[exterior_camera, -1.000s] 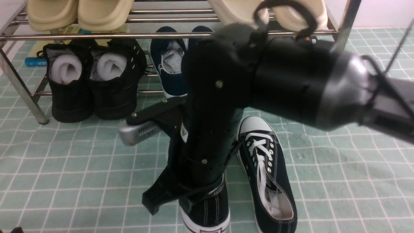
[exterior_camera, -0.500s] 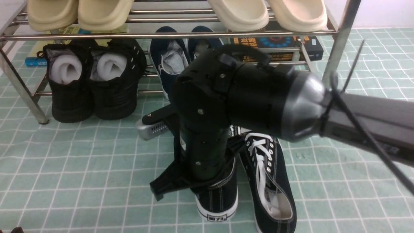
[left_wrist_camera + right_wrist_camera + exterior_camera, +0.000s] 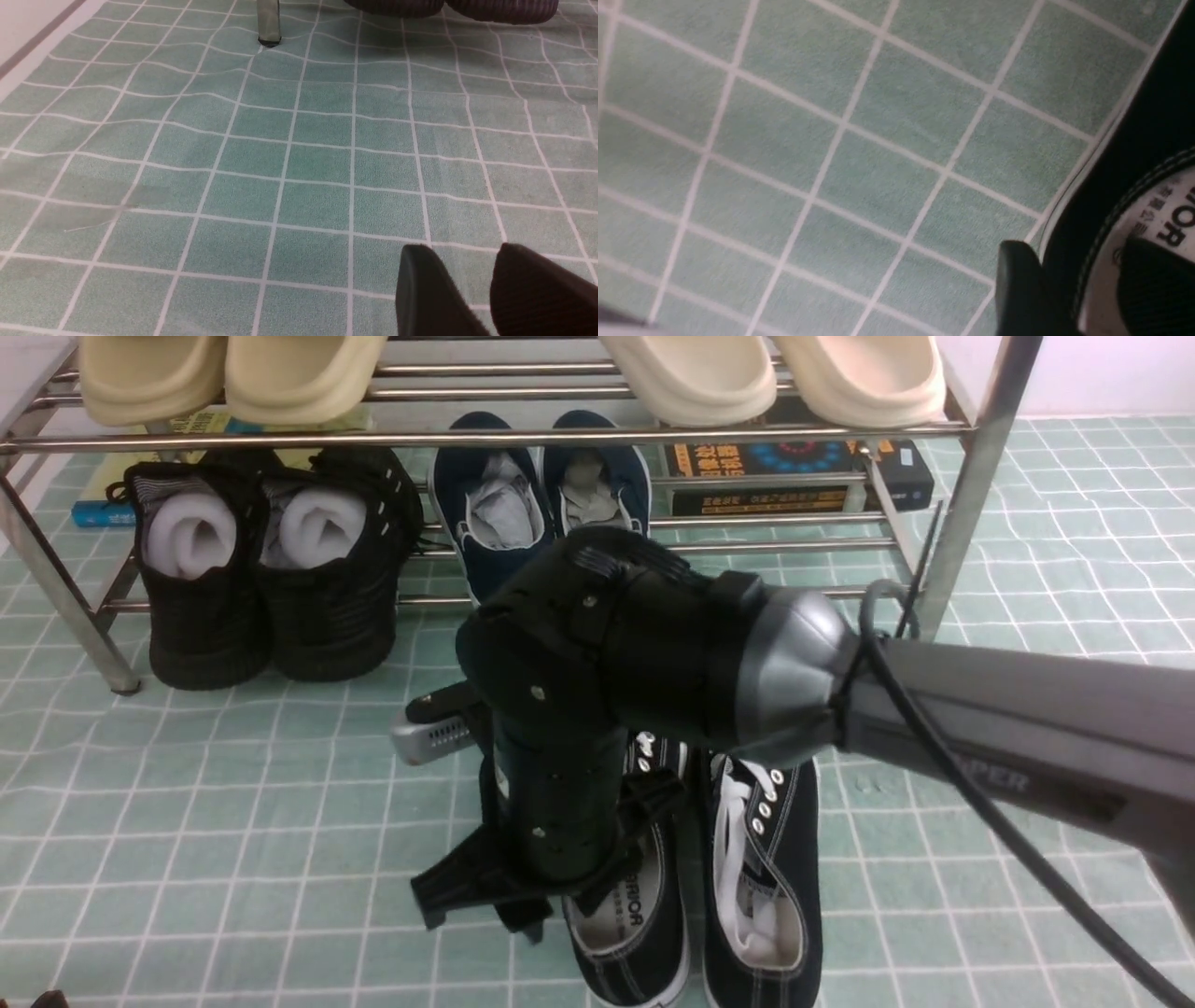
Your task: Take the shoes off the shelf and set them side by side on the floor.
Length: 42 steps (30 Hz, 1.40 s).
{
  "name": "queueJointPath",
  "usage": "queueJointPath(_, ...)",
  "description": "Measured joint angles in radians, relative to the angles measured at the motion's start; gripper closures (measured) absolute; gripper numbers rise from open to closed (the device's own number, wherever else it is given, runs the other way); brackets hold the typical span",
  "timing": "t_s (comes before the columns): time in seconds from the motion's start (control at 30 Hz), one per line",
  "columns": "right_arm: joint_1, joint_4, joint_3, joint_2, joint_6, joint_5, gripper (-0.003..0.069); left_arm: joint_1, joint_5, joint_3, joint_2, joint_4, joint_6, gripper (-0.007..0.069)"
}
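Shoes (image 3: 766,896): both lie side by side on the floor (image 3: 233,821), in front of the shelf (image 3: 280,437). Light, soft canvas on stiff rubber soles; I judge the heel collar the best hold. Right jaws stand spread astride one shoe's collar wall; left jaws hang narrowly parted, empty.

Canvas shoes (image 3: 747,896), shiny chrome shelf (image 3: 280,439), matt floor (image 3: 233,803)

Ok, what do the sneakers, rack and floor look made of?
Sneakers: matte black woven cloth, likely canvas, with white stitched seams. Rack: shiny bare metal tube, mirror glints, perhaps chrome-plated. Floor: soft teal mat rather than tile, since it wrinkles.
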<state>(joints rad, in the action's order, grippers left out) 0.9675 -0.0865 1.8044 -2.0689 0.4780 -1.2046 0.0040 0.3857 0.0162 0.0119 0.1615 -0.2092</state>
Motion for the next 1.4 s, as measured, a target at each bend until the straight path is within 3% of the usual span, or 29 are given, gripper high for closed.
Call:
queueJointPath(0.17, 0.000, -0.011, 0.081, 0.051, -0.079, -0.018, 0.0330, 0.000, 0.000, 0.000, 0.000, 0.001, 0.000, 0.0382)
queueJointPath(0.27, 0.000, 0.002, 0.098, 0.134, -0.122, -0.023, 0.0374, 0.000, 0.000, 0.000, 0.000, 0.001, 0.000, 0.0382)
queueJointPath(0.47, 0.001, 0.012, 0.083, 0.192, -0.104, -0.036, 0.0423, 0.000, 0.000, 0.000, 0.000, 0.002, 0.000, 0.0382)
queueJointPath(0.77, 0.003, 0.023, 0.032, 0.011, -0.015, -0.034, 0.0347, 0.000, 0.000, 0.000, 0.000, 0.002, 0.000, 0.0382)
queueJointPath(1.1, 0.003, 0.068, 0.030, -0.089, 0.014, -0.016, 0.0343, 0.000, 0.000, 0.000, 0.000, 0.002, 0.000, 0.0382)
queueJointPath(1.2, 0.003, 0.068, 0.030, -0.094, 0.015, -0.014, 0.0379, 0.000, 0.000, 0.000, 0.000, 0.002, 0.000, 0.0382)
queueJointPath(1.4, 0.003, 0.077, 0.047, -0.096, 0.020, -0.015, 0.0646, 0.000, 0.000, 0.000, 0.000, 0.002, 0.000, 0.0382)
